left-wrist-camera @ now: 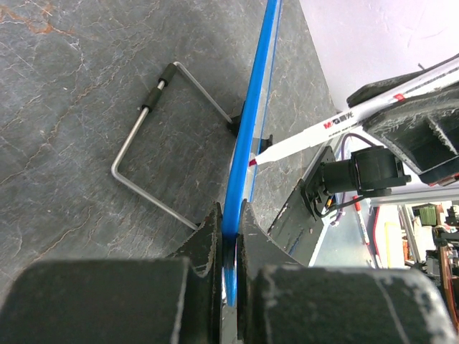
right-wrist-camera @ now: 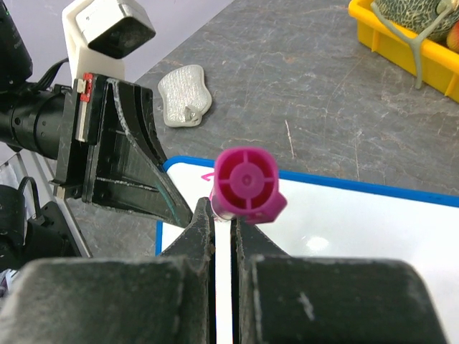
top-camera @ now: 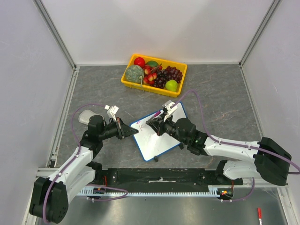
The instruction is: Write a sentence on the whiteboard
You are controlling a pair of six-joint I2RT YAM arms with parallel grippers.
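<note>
Top external view: the whiteboard (top-camera: 157, 140) sits near the middle of the grey bench (top-camera: 225, 103), turned at an angle between the two arms. Whether it lies quite flat cannot be told. The left pincer (top-camera: 133, 132) is closed on the board's left edge. In the left wrist view its fingers (left-wrist-camera: 208, 236) are clamped on the thin blue rim (left-wrist-camera: 251, 129), and a bent wire stand (left-wrist-camera: 143, 143) juts from the board's far side.

The right pincer (top-camera: 157, 123) hovers over the board's upper left part, closed on a marker (right-wrist-camera: 246, 185). In the right wrist view the marker's pink end faces the camera just above the fingertips. In the left wrist view the marker's white barrel (left-wrist-camera: 323, 129) slants down, its tip at the board's face close to the rim.

Of the sentence, only a short pink mark (top-camera: 140, 125) shows, near the corner held by the left pincer.

A yellow basket (top-camera: 140, 87) of fruit stands well apart at the far side of the bench. A pale grey pad (top-camera: 86, 116) lies beside the left arm.
</note>
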